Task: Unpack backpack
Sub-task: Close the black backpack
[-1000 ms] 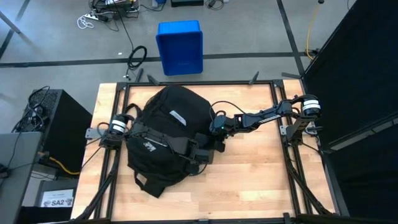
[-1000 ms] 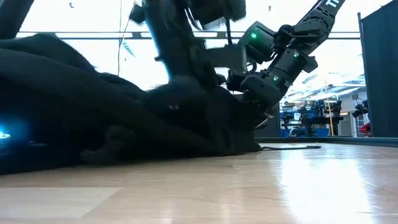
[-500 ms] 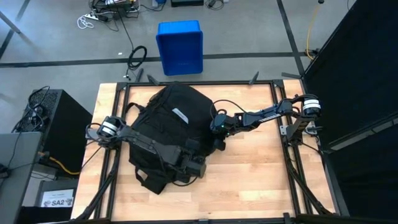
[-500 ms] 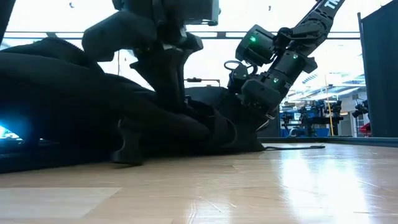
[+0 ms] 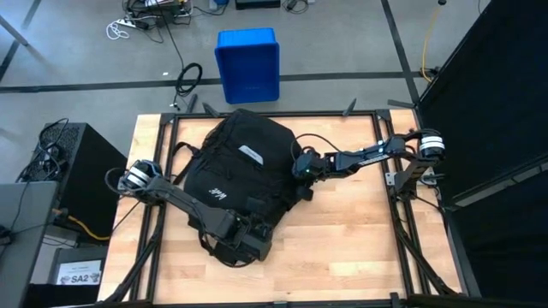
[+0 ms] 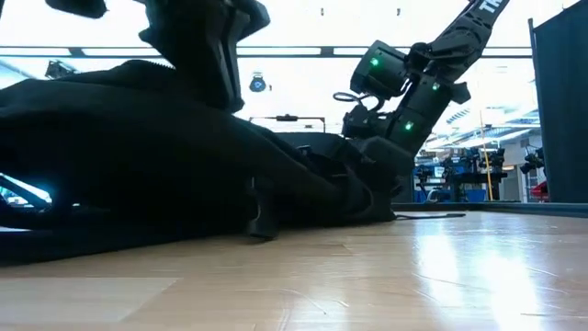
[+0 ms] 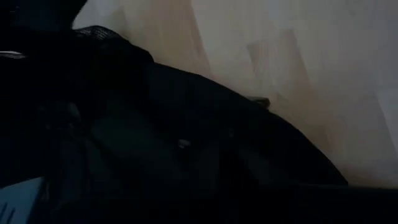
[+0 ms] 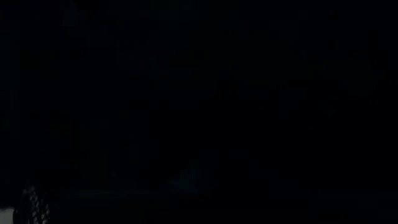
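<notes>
There is one backpack (image 5: 235,175), black, lying on the wooden counter (image 5: 342,231), toward the left half and near the far edge. It has one white label (image 5: 250,154) on top. There are two robot arms. Off the counter, on the floor behind it, stands one blue bin (image 5: 247,63), and a black box (image 5: 81,171) sits to the left. The left gripper (image 5: 248,244) is at the near end of the backpack, low by the front edge of the bag, and it is clenched tight; what it pinches, if anything, is lost in the black cloth. The right gripper (image 5: 295,175) is pressed into the right side of the backpack, also squeezed closed, with its tips buried in the fabric. Compared with a second ago, the left arm has swung toward the near edge of the counter, and the backpack has turned a little, with more white lettering showing. The right wrist view is almost all black. The left wrist view shows only dark cloth and a bit of counter.
</notes>
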Robot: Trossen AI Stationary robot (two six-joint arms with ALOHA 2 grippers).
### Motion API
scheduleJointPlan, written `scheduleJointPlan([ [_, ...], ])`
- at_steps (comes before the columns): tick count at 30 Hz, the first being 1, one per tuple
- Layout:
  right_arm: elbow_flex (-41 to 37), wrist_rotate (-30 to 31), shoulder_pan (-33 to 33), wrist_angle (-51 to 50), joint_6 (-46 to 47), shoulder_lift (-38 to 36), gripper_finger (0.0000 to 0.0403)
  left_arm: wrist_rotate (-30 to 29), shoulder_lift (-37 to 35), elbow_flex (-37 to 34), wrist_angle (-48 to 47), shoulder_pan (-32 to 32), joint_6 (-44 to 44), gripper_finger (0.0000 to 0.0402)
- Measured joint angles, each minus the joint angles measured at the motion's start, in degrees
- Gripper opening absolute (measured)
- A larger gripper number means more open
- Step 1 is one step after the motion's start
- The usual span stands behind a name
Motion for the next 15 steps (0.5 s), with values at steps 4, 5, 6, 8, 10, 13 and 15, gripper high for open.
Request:
scheduleJointPlan([
  [4,-0.25,-2.0,0.59,-3.35,-1.46,-5.88,0.0004,-1.69,-0.72,0.03,0.54,-0.38,0.92,0.0],
  [5,-0.25,-2.12,1.02,-3.85,-2.11,-7.76,0.0009,-1.79,-0.8,0.03,0.81,-0.39,1.26,0.0],
  [6,-0.23,-2.29,1.48,-4.13,-2.83,-9.77,0.0015,-1.94,-0.81,0.06,1.12,-0.39,1.57,0.0],
  [8,-0.23,-2.35,2.46,-5.83,-3.76,-13.81,0.0032,-2.07,-0.81,0.09,1.08,-0.39,2.72,0.0],
  [10,-0.23,-2.39,3.69,-6.86,-4.5,-17.67,0.0056,-2.57,-0.81,0.09,1.51,-0.31,3.22,0.0],
  [13,-0.18,-2.37,6.33,-5.47,-4.63,-22.79,0.0103,-3.8,-0.81,0.09,2.51,-0.24,4.95,0.0],
  [15,-0.1,-2.43,9.33,-2.51,-4.86,-24.35,0.0136,-5.07,-1.02,0.09,2.77,-0.24,6.03,0.0],
])
